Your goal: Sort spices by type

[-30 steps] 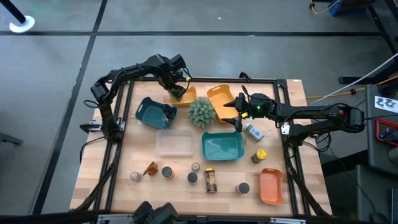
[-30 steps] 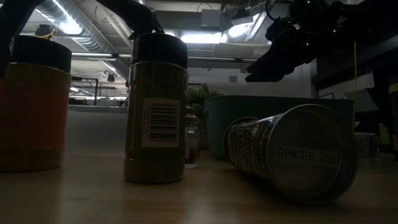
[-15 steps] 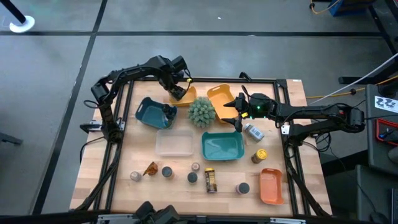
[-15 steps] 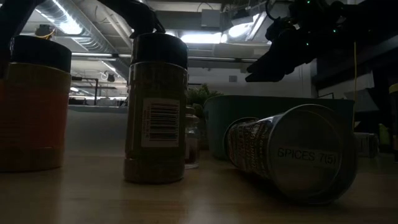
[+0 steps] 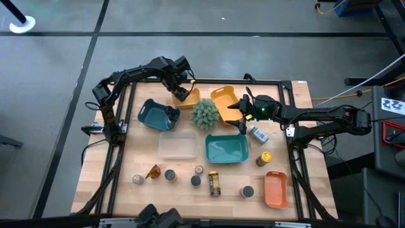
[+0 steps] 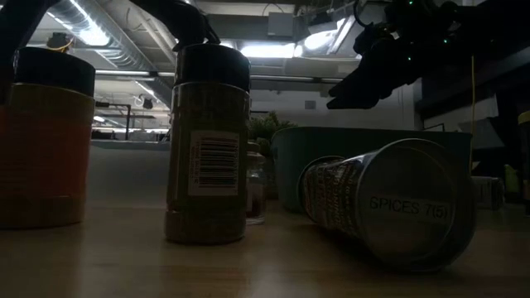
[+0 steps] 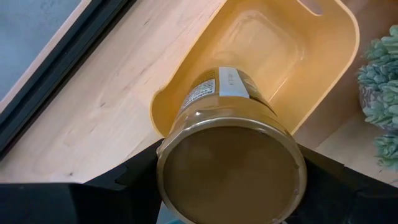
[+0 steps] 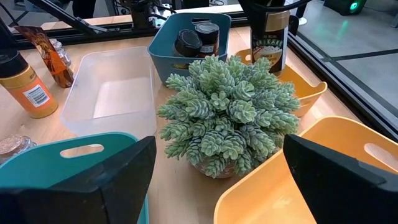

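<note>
Left gripper [image 7: 230, 186] fingers clenched on a cylindrical tan jar [image 7: 231, 155], labelled, held over a smooth yellow plastic tray [image 7: 273, 56]; right gripper [image 5: 238, 120] fingers spread wide, released, beside spiky green plant [image 8: 227, 115].

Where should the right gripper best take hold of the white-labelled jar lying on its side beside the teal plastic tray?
Across the middle of its round body, from straight above. The white-labelled jar lies on its side, so fingers should straddle its long axis; the teal plastic tray nearby would likely hinder a low approach.
</note>
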Robot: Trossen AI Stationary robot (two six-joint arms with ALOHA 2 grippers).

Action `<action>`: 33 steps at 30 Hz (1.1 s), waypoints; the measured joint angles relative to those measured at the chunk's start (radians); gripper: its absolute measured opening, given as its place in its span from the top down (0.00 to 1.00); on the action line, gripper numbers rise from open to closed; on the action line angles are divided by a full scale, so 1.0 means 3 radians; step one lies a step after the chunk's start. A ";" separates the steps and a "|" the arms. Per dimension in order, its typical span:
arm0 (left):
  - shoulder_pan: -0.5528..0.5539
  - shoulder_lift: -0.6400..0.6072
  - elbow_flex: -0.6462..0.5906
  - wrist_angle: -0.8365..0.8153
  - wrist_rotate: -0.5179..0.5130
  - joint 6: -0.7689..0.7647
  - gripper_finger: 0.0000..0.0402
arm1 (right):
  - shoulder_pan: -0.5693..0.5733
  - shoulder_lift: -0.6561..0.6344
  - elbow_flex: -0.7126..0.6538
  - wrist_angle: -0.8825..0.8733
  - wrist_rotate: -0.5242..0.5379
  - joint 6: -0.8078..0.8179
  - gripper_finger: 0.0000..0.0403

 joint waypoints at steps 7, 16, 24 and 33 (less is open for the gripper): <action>0.0010 0.0000 0.0000 0.0009 0.0000 -0.0001 0.34 | 0.0001 0.0000 0.0000 0.0000 0.0001 0.0000 0.13; 0.0060 -0.0001 -0.0001 0.0120 0.0001 -0.0024 0.34 | 0.0000 0.0000 0.0000 0.0001 0.0001 0.0000 0.13; 0.0061 -0.0003 -0.0003 0.0093 -0.0061 -0.0159 0.29 | 0.0000 0.0000 0.0000 0.0001 0.0001 0.0000 0.13; 0.0060 -0.0009 -0.0001 0.0095 -0.0078 -0.0236 0.23 | 0.0001 0.0000 0.0000 0.0000 0.0001 0.0000 0.13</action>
